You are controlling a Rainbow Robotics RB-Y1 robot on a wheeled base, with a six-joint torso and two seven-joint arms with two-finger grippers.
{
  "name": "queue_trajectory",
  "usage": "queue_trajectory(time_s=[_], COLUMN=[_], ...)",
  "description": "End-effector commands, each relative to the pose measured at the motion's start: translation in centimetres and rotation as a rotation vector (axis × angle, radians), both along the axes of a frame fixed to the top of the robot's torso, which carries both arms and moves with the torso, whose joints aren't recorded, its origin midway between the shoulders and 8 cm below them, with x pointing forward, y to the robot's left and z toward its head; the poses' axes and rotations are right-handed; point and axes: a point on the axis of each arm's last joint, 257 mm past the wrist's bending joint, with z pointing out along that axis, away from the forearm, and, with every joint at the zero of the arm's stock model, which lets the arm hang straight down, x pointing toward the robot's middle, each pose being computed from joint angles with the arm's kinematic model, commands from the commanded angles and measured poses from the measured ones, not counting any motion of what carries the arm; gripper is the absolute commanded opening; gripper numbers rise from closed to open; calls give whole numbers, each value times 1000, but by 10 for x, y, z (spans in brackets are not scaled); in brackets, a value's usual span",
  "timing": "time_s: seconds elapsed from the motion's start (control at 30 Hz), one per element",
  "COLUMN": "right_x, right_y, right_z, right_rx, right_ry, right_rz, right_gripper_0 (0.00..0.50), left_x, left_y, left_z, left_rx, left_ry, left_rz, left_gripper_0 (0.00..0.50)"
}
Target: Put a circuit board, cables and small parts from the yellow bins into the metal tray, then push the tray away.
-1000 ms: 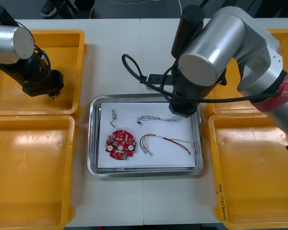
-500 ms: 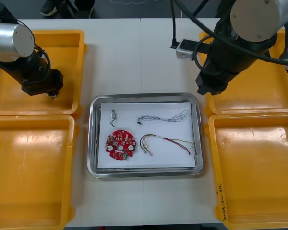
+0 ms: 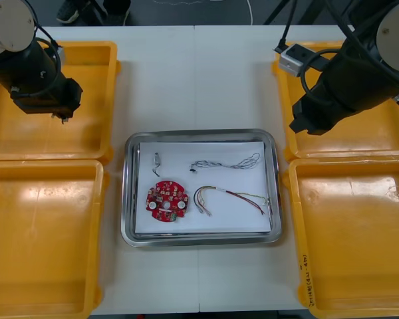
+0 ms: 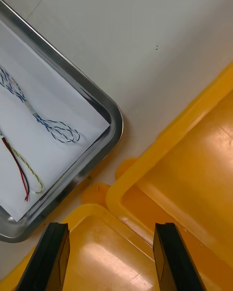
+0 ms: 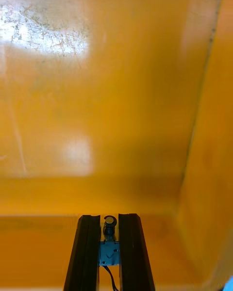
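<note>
- Pinches a small metal part [image 5: 109, 245] in the left claw [image 5: 109, 218], fingers drawn in to its narrow width, low inside the far left yellow bin [image 3: 93, 73].
- Hangs the right claw [image 4: 110, 227] wide apart and empty above the meeting rims of the right yellow bins [image 4: 121, 194], just beside a corner of the metal tray [image 3: 129, 193].
- Already holds in that tray a red circuit board [image 3: 166, 200], a blue and white cable [image 3: 226, 163], a red and yellow cable [image 3: 229, 196] and a second small metal part [image 3: 157, 159].
- Looks, judging by this, like the carry of one more part to the tray.
- Lift straight up past the bin wall before swinging across the surface [image 3: 199, 80].
- Hold the pinch firm; probably slim enough to twist loose.
- Release low over bare white lining, apart from board and cables.
</note>
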Motion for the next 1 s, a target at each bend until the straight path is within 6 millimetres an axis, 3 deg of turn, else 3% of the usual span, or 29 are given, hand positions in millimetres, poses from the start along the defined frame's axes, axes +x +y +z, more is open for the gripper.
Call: queue_trajectory(time_s=[0.03,0.37,0.63,1.0], right_x=[-9,-32,-53,-76], right_y=[-32,-81,-88,-97], right_z=[10,-12,-31,-57], right_rx=[43,118,172,212], right_ry=[-30,11,58,111], right_rz=[-104,-254,-410,-580], right_gripper_0=[500,500,500,500], left_x=[-2,-34,-51,-68], left_y=[7,-17,-42,-87], left_z=[59,94,111,97], left_rx=[-43,-93,-127,-160], left_ry=[-76,-79,-109,-103], left_rz=[111,132,162,201], left_gripper_0=[0,0,0,0])
